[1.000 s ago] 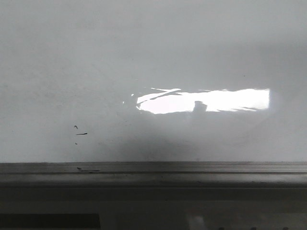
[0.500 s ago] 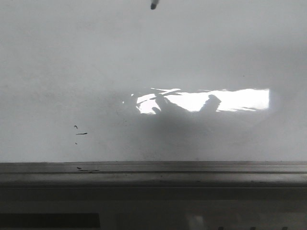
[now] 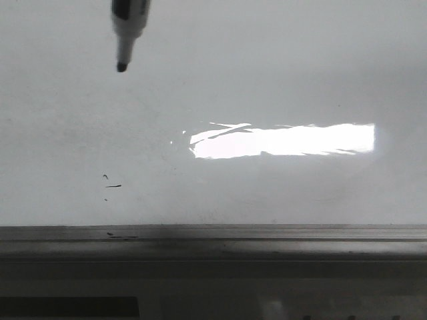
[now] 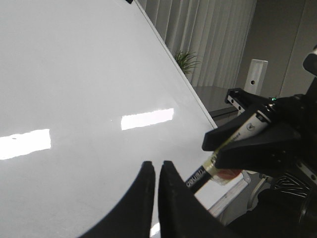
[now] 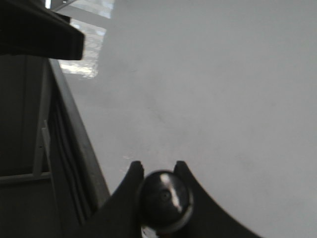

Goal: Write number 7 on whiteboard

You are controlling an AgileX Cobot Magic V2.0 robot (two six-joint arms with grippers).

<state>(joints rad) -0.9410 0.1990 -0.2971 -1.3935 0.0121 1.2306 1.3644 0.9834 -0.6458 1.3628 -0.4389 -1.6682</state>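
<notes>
The whiteboard (image 3: 267, 80) fills the front view, glossy white with a bright rectangular glare (image 3: 287, 140). No number 7 shows on it. A black marker (image 3: 127, 27) comes in from the top left, tip (image 3: 122, 66) pointing down at the board; whether it touches I cannot tell. My right gripper (image 5: 157, 166) is shut on the marker (image 5: 164, 198), seen end-on. In the left wrist view the right gripper (image 4: 210, 148) holds the marker (image 4: 198, 176) beside the board (image 4: 74, 74). My left gripper (image 4: 157, 163) is shut and empty, close to the board.
A grey metal edge rail (image 3: 213, 240) runs along the board's lower edge; it also shows in the right wrist view (image 5: 74, 139). Tiny black specks and a dash (image 3: 112, 186) sit low on the left. Curtains and a plant (image 4: 185, 59) stand beyond the board.
The marker has come into the front view from the top and moved down and to the left. The shadow that crossed the glare is gone.
</notes>
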